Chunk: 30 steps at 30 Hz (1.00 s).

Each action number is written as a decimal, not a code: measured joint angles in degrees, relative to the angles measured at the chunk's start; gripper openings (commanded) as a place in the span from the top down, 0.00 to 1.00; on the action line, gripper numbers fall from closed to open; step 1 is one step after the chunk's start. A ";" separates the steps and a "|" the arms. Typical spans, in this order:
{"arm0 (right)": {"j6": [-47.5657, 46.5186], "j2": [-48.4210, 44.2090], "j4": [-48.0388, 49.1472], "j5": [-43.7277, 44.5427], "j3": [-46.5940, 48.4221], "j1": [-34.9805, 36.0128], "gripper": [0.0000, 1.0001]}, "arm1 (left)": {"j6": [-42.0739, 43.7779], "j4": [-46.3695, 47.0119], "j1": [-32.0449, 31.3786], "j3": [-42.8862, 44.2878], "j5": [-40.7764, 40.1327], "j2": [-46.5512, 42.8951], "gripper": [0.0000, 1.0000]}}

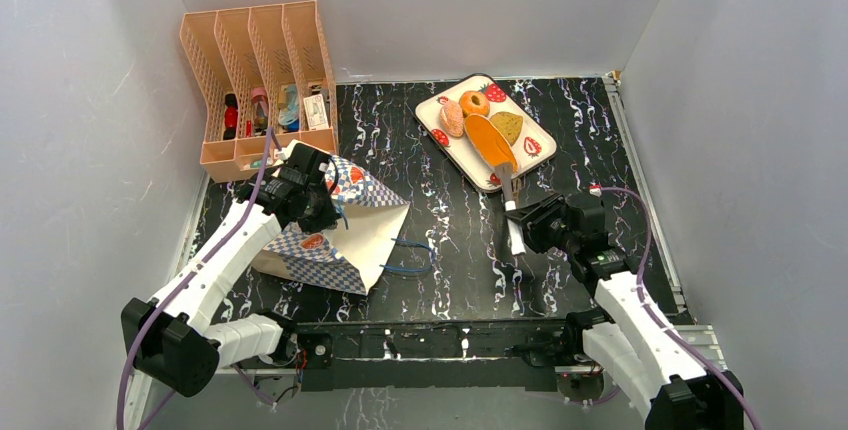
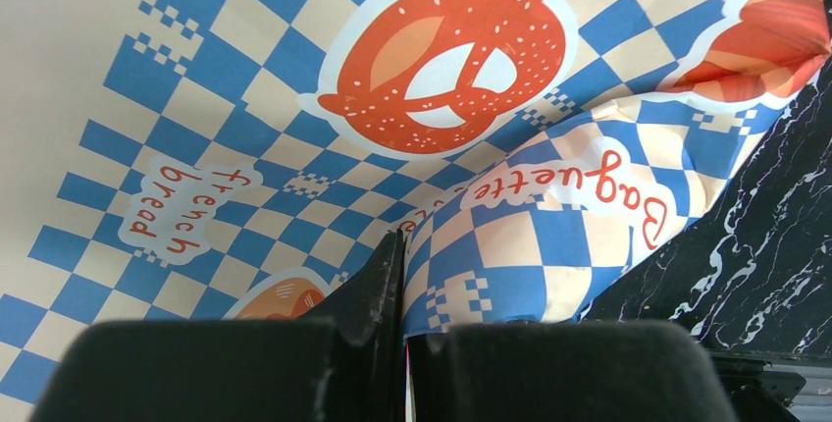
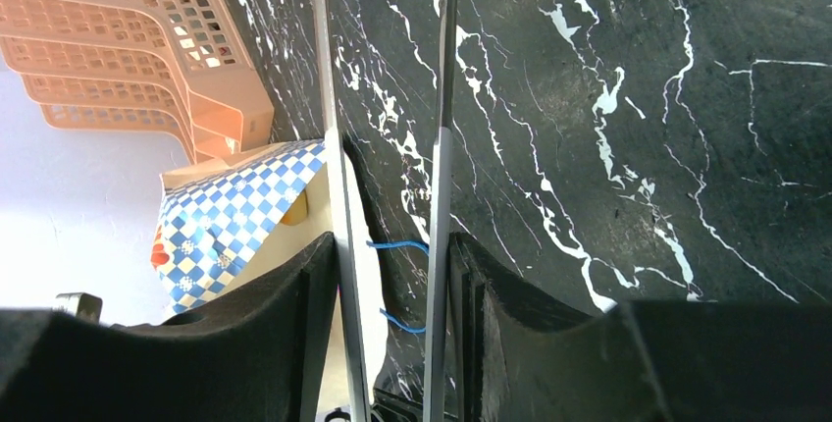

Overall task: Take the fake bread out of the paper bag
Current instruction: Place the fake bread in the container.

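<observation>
The paper bag [image 1: 345, 235] lies on its side at the left, its mouth open to the right, blue cord handles [image 1: 408, 258] on the mat. My left gripper [image 1: 308, 190] is shut on a fold of its chequered band [image 2: 510, 236]. The fake bread lies on the strawberry-print tray [image 1: 444, 149]: a ring donut [image 1: 474, 103], a pinkish roll [image 1: 452, 118], a toast slice [image 1: 507, 127] and a long orange loaf [image 1: 490, 140]. My right gripper [image 1: 520, 230] is opening around metal tongs [image 1: 511, 205], whose tips are at the tray's near edge by the loaf. The tong blades [image 3: 440, 147] run between my fingers.
A peach plastic file rack [image 1: 258, 80] with small items stands at the back left, just behind the bag. Grey walls close in the black marbled mat [image 1: 450, 250] on three sides. In the right wrist view the bag's mouth [image 3: 285, 231] shows a small yellowish patch inside.
</observation>
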 measured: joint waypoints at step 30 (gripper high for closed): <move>-2.32 -12.79 -18.43 -1.46 4.35 0.00 0.64 | 2.40 1.29 0.00 -0.07 0.68 -2.71 1.00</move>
